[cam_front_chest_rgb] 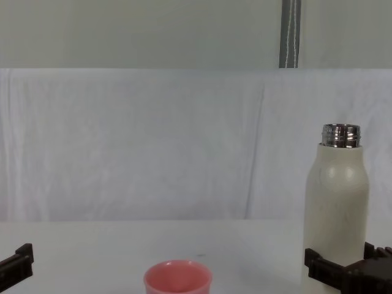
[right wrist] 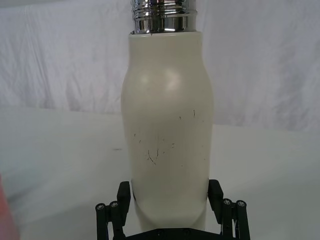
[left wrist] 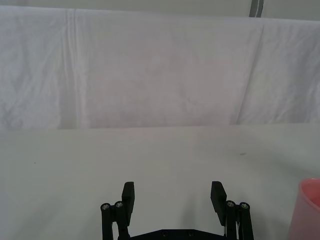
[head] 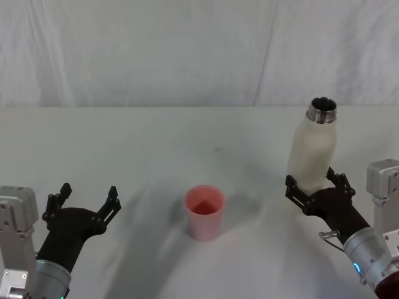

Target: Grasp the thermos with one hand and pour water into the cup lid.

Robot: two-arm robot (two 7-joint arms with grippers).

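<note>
The cream-white thermos (head: pixel 312 149) stands upright at the right of the white table, its steel neck uncapped. My right gripper (head: pixel 315 180) is open, its jaws on either side of the thermos's lower body. In the right wrist view the thermos (right wrist: pixel 169 140) fills the gap between the fingers (right wrist: pixel 123 192) with only a sliver of room. The pink cup lid (head: pixel 204 210) stands at the table's middle, to the left of the thermos, also seen as cup lid (cam_front_chest_rgb: pixel 177 278). My left gripper (head: pixel 88 194) hovers open at the near left, holding nothing.
A white cloth backdrop (cam_front_chest_rgb: pixel 153 141) hangs behind the table (head: pixel 156 143). The pink cup lid (left wrist: pixel 307 210) shows at the edge of the left wrist view, off to the side of the left gripper (left wrist: pixel 173 194).
</note>
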